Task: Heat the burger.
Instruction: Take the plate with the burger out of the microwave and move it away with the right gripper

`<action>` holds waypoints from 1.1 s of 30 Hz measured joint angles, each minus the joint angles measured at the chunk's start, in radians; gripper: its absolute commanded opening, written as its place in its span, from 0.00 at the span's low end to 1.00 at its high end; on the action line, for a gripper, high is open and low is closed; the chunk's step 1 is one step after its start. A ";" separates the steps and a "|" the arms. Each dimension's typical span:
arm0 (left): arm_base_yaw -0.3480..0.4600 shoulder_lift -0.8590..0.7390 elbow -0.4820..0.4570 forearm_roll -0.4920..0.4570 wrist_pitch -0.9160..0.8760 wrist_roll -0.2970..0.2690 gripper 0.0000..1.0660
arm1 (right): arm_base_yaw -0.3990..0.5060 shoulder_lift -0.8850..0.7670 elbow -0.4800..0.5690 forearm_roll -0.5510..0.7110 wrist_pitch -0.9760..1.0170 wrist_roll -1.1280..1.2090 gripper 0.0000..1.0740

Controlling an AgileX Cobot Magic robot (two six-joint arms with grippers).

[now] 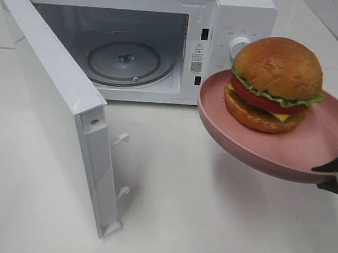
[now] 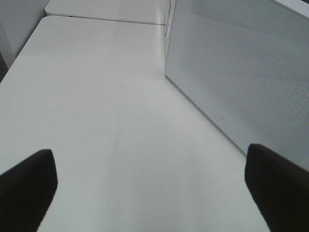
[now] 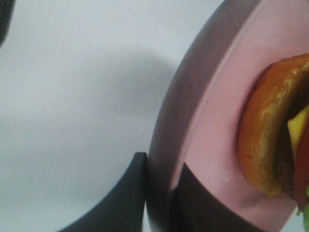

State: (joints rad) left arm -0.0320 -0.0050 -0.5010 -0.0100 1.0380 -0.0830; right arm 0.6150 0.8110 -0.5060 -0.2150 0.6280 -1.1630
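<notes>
Above the counter's (image 1: pixel 208 223) right side, the right gripper (image 3: pixel 161 193) pinches the rim of the pink plate (image 1: pixel 284 150), lifted clear, with the burger (image 1: pixel 275 85) sitting on it. The plate should stay level and enter the open microwave (image 1: pixel 224 25) squarely, clearing the door (image 1: pixel 54 103), onto the glass turntable (image 1: pixel 124 58). The left gripper (image 2: pixel 149 186) hangs spread wide, empty.

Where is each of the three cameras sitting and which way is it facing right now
Exterior high: above the front, looking down at the open microwave, raised pink plate and burger; right gripper at the edge.
Left wrist: low over the table, facing the microwave door; open left gripper.
Right wrist: close on the plate rim, fingers clamping it.
Shared: plate and burger, high and right wrist.
</notes>
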 measured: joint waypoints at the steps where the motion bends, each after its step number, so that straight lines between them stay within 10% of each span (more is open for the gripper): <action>1: 0.000 0.000 0.000 0.000 0.000 0.000 0.92 | 0.000 0.000 0.000 0.000 0.000 0.000 0.00; 33: 0.000 0.000 0.000 0.000 0.000 0.000 0.92 | 0.000 -0.041 0.018 -0.375 0.285 0.755 0.00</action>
State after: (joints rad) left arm -0.0320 -0.0050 -0.5010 -0.0100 1.0380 -0.0830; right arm 0.6150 0.7700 -0.4880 -0.5900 0.9130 -0.4080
